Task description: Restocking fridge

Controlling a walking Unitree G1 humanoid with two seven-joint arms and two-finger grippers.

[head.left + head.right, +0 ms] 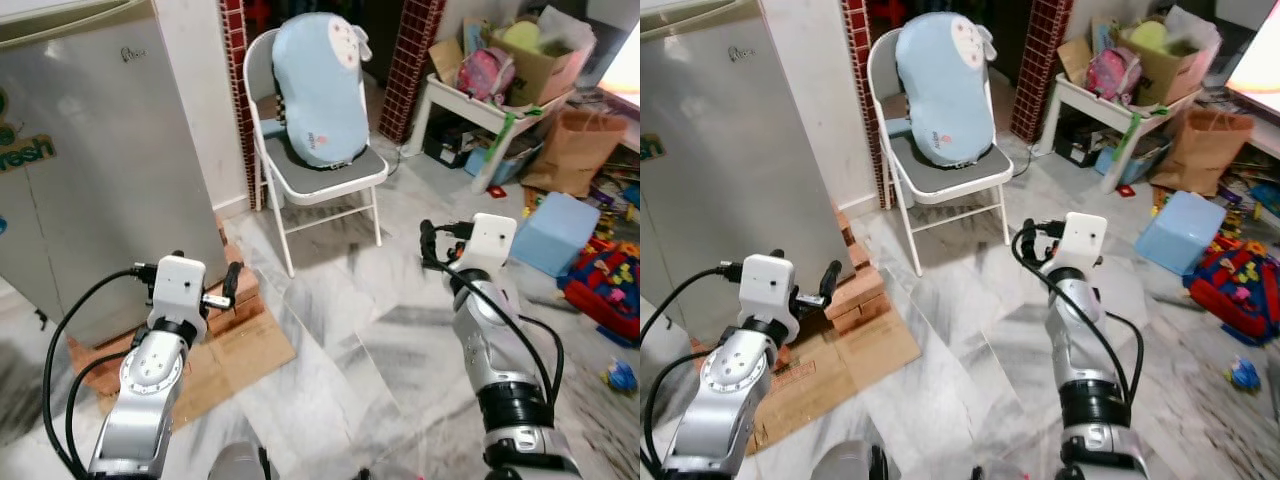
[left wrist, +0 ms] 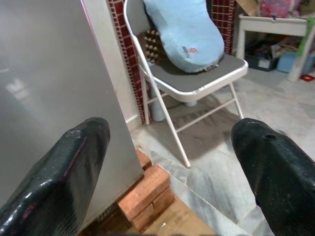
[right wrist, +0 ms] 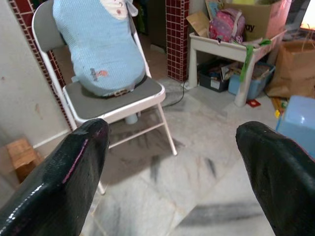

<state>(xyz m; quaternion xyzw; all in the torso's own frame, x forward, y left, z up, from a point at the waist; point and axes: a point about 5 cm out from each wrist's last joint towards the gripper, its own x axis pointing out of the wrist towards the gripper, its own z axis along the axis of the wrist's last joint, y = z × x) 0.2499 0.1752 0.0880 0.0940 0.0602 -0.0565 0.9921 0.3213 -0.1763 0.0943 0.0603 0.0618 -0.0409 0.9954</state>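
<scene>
Silver fridge (image 1: pixel 90 160), one chair (image 1: pixel 315 170), perhaps three bricks (image 2: pixel 147 189)

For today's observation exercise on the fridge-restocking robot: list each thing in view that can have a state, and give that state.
Fridge: door shut, standing on bricks.
Folding chair: unfolded, holding a blue cushion.
Left gripper: open, empty, near the fridge's corner.
Right gripper: open, empty, facing the chair.
Paper bag: upright on the floor.

Silver fridge (image 1: pixel 90 170), door closed, upright on bricks (image 1: pixel 235 300).
</scene>
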